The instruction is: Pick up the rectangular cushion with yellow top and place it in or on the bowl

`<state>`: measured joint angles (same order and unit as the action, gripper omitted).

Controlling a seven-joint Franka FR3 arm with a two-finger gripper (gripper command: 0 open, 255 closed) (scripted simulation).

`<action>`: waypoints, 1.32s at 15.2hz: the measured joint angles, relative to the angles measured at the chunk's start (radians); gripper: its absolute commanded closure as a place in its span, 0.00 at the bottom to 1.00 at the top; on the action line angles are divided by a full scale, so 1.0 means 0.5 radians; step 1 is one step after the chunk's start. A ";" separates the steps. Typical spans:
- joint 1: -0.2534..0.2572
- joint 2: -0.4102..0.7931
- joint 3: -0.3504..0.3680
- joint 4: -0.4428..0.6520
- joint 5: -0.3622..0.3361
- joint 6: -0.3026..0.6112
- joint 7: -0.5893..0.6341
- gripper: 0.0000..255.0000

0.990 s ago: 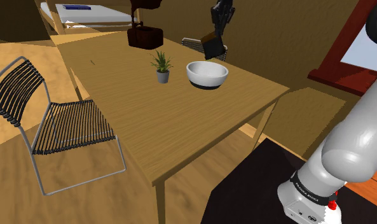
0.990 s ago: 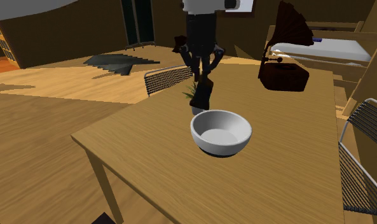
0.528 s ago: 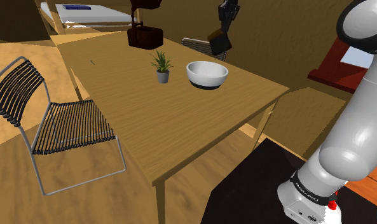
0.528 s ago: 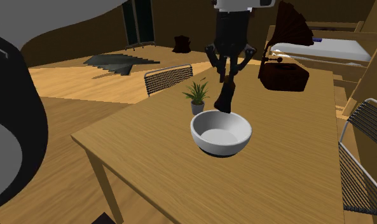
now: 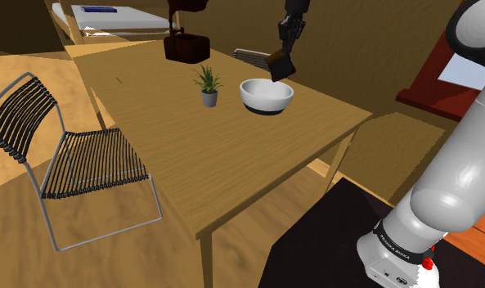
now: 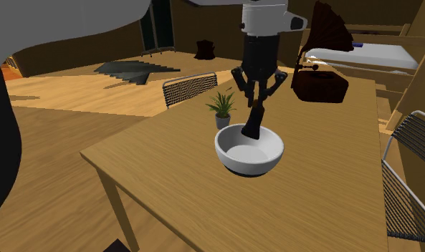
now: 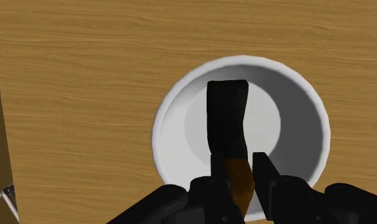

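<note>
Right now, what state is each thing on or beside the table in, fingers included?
fingers, shut on the cushion.
cushion, held on edge, hanging over the bowl's hollow, not yet let go.
bowl, upright on the table, hollow bare where it shows.
potted plant, upright beside the bowl.
chair, upright beside the table.

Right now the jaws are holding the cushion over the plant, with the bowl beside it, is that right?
Not quite. The jaws hold the cushion over the bowl, not over the plant; it is the plant that stands beside the bowl. The wrist view shows the cushion hanging above the bowl's inside.
</note>
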<state>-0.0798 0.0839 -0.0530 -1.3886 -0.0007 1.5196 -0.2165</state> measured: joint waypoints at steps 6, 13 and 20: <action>0.004 -0.065 0.003 -0.256 -0.004 0.191 0.007 1.00; 0.004 -0.102 0.003 -0.470 -0.006 0.367 0.008 1.00; 0.005 -0.105 0.003 -0.481 -0.006 0.378 0.008 0.00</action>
<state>-0.0775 0.0313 -0.0514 -1.6293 -0.0038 1.7085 -0.2122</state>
